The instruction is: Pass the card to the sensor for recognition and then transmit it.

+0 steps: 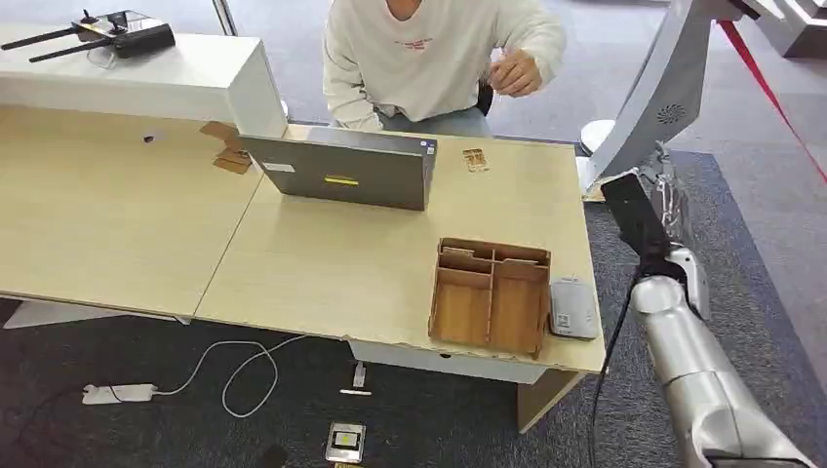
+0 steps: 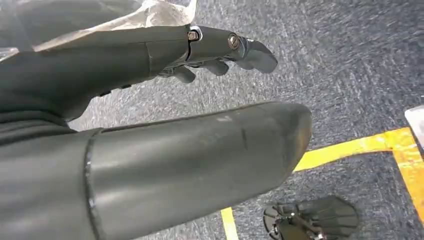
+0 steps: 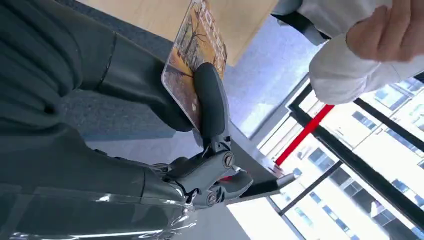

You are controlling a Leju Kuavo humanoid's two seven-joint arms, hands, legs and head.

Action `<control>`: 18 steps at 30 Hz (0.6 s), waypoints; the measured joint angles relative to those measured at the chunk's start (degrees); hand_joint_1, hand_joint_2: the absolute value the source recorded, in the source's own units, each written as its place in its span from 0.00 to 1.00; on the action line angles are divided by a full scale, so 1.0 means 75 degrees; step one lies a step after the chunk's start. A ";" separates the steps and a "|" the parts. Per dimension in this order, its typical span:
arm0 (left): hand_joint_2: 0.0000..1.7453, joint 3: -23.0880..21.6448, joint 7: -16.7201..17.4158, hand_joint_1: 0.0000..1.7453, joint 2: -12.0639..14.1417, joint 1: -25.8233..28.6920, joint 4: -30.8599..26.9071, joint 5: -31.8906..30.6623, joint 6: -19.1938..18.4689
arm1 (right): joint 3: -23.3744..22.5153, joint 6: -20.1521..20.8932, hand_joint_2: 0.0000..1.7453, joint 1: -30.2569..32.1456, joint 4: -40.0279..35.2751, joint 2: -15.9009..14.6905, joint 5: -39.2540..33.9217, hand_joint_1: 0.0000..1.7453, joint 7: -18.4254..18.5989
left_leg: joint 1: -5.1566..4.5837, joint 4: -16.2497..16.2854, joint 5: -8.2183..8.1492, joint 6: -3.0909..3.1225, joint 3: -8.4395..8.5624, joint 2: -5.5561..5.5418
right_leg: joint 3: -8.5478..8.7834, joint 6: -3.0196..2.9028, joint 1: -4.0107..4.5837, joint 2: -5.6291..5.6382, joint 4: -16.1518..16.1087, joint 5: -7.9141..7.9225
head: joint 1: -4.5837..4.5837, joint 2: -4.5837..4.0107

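Right hand (image 3: pixel 200 130) pinches the card (image 3: pixel 192 65) between thumb and fingers (image 3: pixel 212 100), raised off the worktop's (image 1: pixel 322 263) right edge, right of frame in the head view. Next: pass the card to the person (image 1: pixel 429 58). Left hand (image 2: pixel 165 100) hangs over carpet, fingers released.

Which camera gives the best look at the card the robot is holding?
The right wrist view: the card, printed with a tree picture, sits pinched in the right hand. The head view shows that hand beside the desk, the card itself indistinct.
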 joint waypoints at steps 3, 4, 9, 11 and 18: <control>0.00 -0.0216 -0.0050 0.00 -0.0038 -0.0024 0.0000 0.0000 0.0228 | 0.0044 -0.0021 1.00 -0.0237 0.0044 0.0231 0.0322 1.00 -0.0064 | 0.0000 0.0000 0.0000 0.0000 -0.0003 0.0002 | -0.0004 0.0000 0.0000 0.0000 0.0001 0.0000 | 0.0000 0.0000; 0.00 -0.0294 -0.0067 0.00 -0.0067 -0.0024 0.0000 0.0000 0.0317 | 0.0084 -0.0021 1.00 -0.0355 0.0107 0.0318 0.0426 1.00 -0.0087 | 0.0000 0.0000 0.0000 0.0000 -0.0004 0.0001 | -0.0005 0.0000 0.0000 0.0000 0.0001 0.0000 | 0.0000 0.0000; 0.00 -0.0662 -0.0073 0.00 -0.0175 -0.0026 0.0000 0.0000 0.0428 | 0.0253 0.0003 1.00 -0.0797 0.0489 0.0714 0.0767 1.00 -0.0125 | 0.0001 0.0000 0.0001 -0.0001 -0.0006 -0.0001 | -0.0005 0.0000 -0.0001 0.0000 0.0001 0.0000 | 0.0000 0.0000; 0.00 -0.0790 -0.0070 0.00 -0.0195 -0.0034 0.0000 0.0000 0.0428 | 0.0341 0.0017 1.00 -0.0924 0.0649 0.0863 0.0915 1.00 -0.0131 | 0.0001 0.0000 0.0001 -0.0001 -0.0006 -0.0001 | -0.0006 0.0000 -0.0001 0.0000 0.0001 0.0000 | 0.0003 0.0000; 0.00 -0.1256 0.0070 0.00 -0.0245 -0.0091 -0.0006 0.0000 0.0426 | 0.0571 -0.0012 1.00 -0.1177 0.1131 0.1254 0.1274 1.00 -0.0090 | 0.0001 0.0001 0.0001 -0.0001 -0.0006 -0.0002 | -0.0007 0.0000 0.0000 0.0000 0.0001 0.0000 | 0.0000 0.0000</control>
